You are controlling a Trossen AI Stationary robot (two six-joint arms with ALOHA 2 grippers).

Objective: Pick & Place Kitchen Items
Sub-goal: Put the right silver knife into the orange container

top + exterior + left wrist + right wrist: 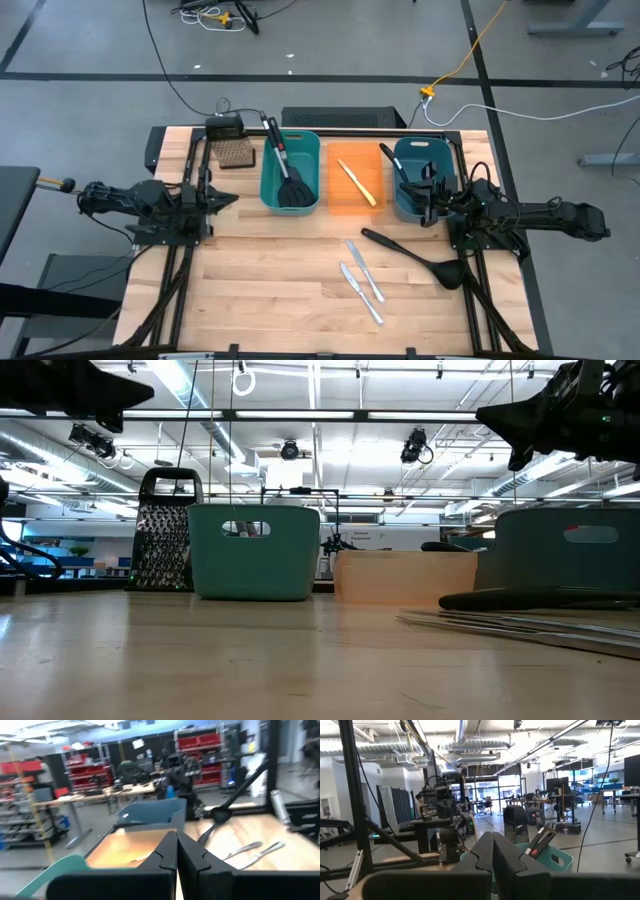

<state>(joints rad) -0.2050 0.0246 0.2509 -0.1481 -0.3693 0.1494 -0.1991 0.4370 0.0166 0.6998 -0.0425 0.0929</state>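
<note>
2 silver knives (362, 280) lie nearest, a ladle (415, 257) beside them; left gripper (228, 201) and right gripper (428, 196) hover, fingers pressed together, empty.

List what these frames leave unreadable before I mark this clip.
- Blue bin, high view: the right gripper overlaps it, so its contents cannot be counted.
- Two silver knives, low view: too flat to separate.
- Yellow-handled knife: the orange bin wall hides it in the low view.
</note>
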